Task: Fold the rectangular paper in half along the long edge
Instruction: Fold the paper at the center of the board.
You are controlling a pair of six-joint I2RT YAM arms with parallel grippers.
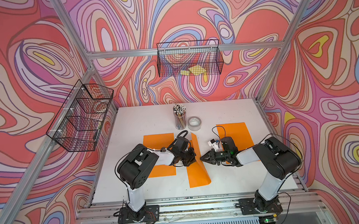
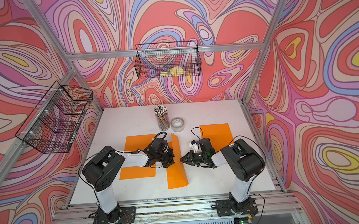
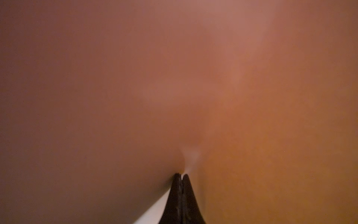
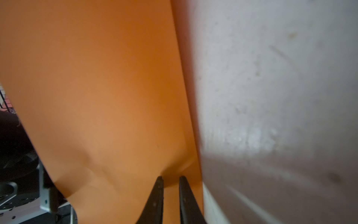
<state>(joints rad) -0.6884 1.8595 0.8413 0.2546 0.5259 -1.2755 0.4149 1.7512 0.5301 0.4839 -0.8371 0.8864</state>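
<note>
Top views, both: your white table (image 1: 145, 119) holds three orange sheets.
- Task item: middle orange paper (image 1: 196, 173) (image 2: 176, 176), lower centre of frame. One long side stands up as a flap and the rest lies flat.
- left gripper (image 1: 193, 156) meets the flap from frame left. right gripper (image 1: 201, 157) meets it from frame right.
- second orange sheet (image 1: 158, 139) lies flat, partly under the left arm. third orange sheet (image 1: 235, 132) lies flat under the right arm.
- pencil cup (image 1: 180, 118) and tape roll (image 1: 194, 123) stand just beside each other, above centre.

Left wrist view: left gripper (image 3: 181, 175) is fully closed, pinching the paper (image 3: 251, 116), which fills your frame.

Right wrist view: right gripper (image 4: 170, 177) stands a narrow gap apart, its tips against the paper (image 4: 96, 97). You cannot tell whether it has a hold. Bare table (image 4: 271, 77) shows at frame right.
</note>
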